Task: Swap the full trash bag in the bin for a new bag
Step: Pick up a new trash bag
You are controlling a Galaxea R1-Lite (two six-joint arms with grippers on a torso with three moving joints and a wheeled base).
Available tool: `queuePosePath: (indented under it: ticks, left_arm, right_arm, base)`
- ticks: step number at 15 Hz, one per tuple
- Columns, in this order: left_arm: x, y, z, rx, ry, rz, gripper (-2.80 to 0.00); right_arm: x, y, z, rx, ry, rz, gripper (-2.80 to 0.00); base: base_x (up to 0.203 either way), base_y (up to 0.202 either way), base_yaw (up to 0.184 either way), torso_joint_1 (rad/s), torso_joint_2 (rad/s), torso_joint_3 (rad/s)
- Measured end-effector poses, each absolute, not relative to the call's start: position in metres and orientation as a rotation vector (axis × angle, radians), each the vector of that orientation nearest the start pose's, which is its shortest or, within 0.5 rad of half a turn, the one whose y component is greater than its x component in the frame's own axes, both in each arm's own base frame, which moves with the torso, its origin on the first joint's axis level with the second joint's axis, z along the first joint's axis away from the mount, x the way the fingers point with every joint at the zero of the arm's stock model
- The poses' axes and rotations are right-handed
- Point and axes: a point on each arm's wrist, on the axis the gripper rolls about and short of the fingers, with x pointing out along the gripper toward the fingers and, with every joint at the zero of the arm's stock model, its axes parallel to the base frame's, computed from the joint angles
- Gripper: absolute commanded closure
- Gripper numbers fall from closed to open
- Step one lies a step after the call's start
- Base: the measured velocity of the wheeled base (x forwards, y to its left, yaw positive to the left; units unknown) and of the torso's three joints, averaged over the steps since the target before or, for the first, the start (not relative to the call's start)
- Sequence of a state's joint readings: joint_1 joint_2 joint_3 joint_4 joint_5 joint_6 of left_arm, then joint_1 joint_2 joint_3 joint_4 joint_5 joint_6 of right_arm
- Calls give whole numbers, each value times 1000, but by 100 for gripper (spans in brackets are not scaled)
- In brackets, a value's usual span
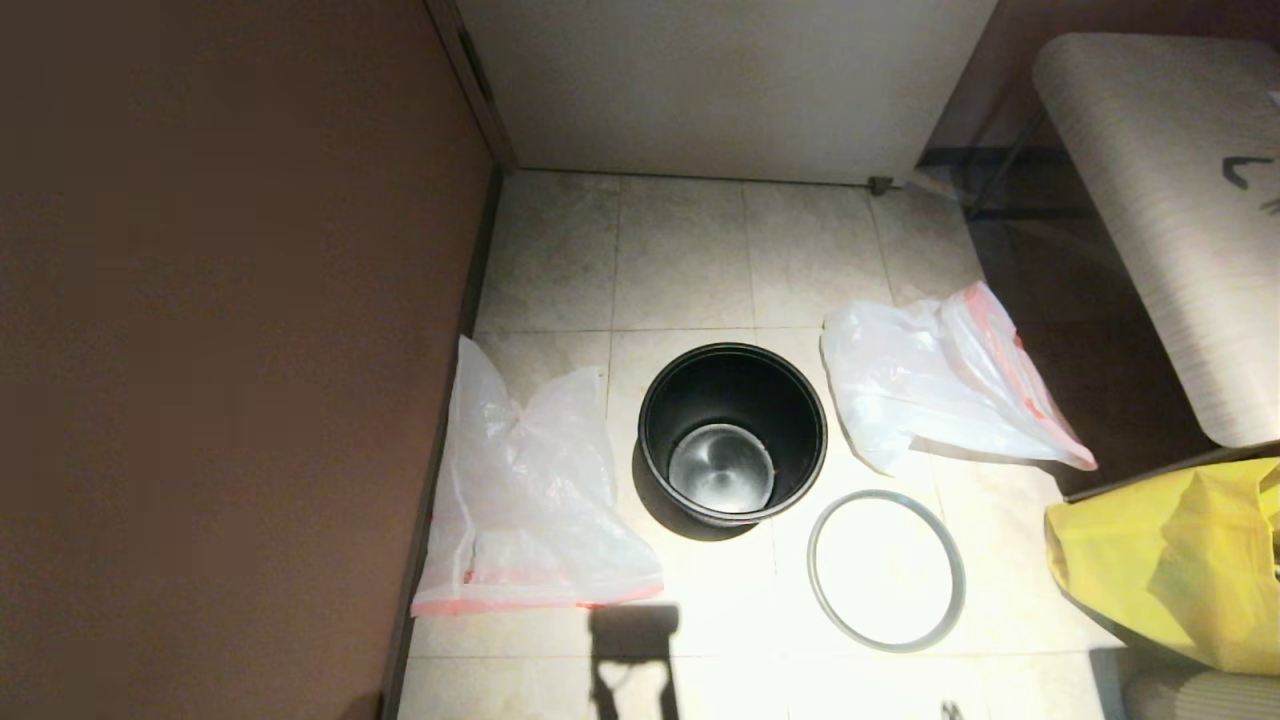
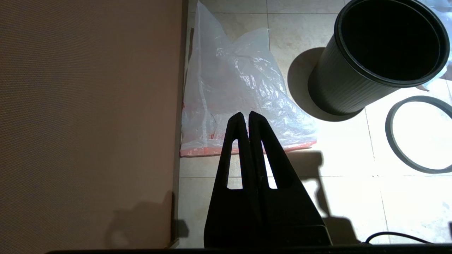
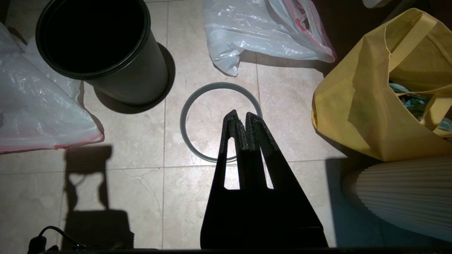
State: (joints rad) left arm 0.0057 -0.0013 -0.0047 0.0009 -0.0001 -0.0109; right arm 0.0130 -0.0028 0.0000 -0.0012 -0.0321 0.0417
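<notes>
- Both grippers sit closed and hold nothing: our left gripper (image 2: 245, 114) hangs above the flat bag (image 1: 530, 500) by the brown wall (image 1: 220, 350), our right gripper (image 3: 242, 115) above the grey hoop (image 3: 187, 106).
- We judge the hoop lies off the bin (image 1: 732, 432) so a bag can be changed.
- Round, black and ribbed, the bin stands bare, its shiny metal bottom showing.
- Another crinkly translucent bag (image 1: 930, 385) lies right of it; we cannot tell whether it is the full one.
- A yellow bag (image 3: 374, 95) slumps further right.
</notes>
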Motion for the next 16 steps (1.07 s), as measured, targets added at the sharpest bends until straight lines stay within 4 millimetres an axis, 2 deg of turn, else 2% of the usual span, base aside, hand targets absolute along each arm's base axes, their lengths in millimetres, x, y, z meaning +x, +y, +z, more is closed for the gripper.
queuePosePath:
  ticks: [2, 3, 4, 7, 9, 10, 12, 14, 16]
  left_arm:
    - [-23, 0, 77, -25, -7, 8, 0]
    - [-25, 0, 82, -42, -30, 7, 0]
    - [-28, 0, 96, -65, -76, 4, 0]
    - [-38, 0, 161, -111, -194, -7, 0]
    - [-33, -1, 206, -99, -209, -31, 0]
    - [-24, -1, 224, -76, -191, -52, 0]
    - [-2, -3, 245, -2, -124, -114, 0]
    - [26, -4, 250, 65, -35, -189, 0]
    - [54, -6, 248, 86, 65, -243, 0]
  right_arm:
    - [-23, -1, 76, 42, -4, -19, 0]
    - [-23, -1, 76, 42, -4, -19, 0]
    - [-23, -1, 76, 42, -4, -19, 0]
    - [-23, -1, 76, 42, -4, -19, 0]
    - [-23, -1, 76, 42, -4, -19, 0]
    - [-23, -1, 76, 42, -4, -19, 0]
    - [-23, -1, 76, 42, -4, -19, 0]
    - [-23, -1, 76, 42, -4, -19, 0]
    - [-23, -1, 76, 42, -4, -19, 0]
  base:
    - [0, 0, 0, 0, 0, 0]
    - [0, 0, 0, 0, 0, 0]
    - [0, 0, 0, 0, 0, 0]
    - [0, 0, 0, 0, 0, 0]
    - [0, 0, 0, 0, 0, 0]
    - [0, 0, 0, 0, 0, 0]
    - [0, 0, 0, 0, 0, 0]
    - [0, 0, 0, 0, 0, 0]
    - [0, 0, 0, 0, 0, 0]
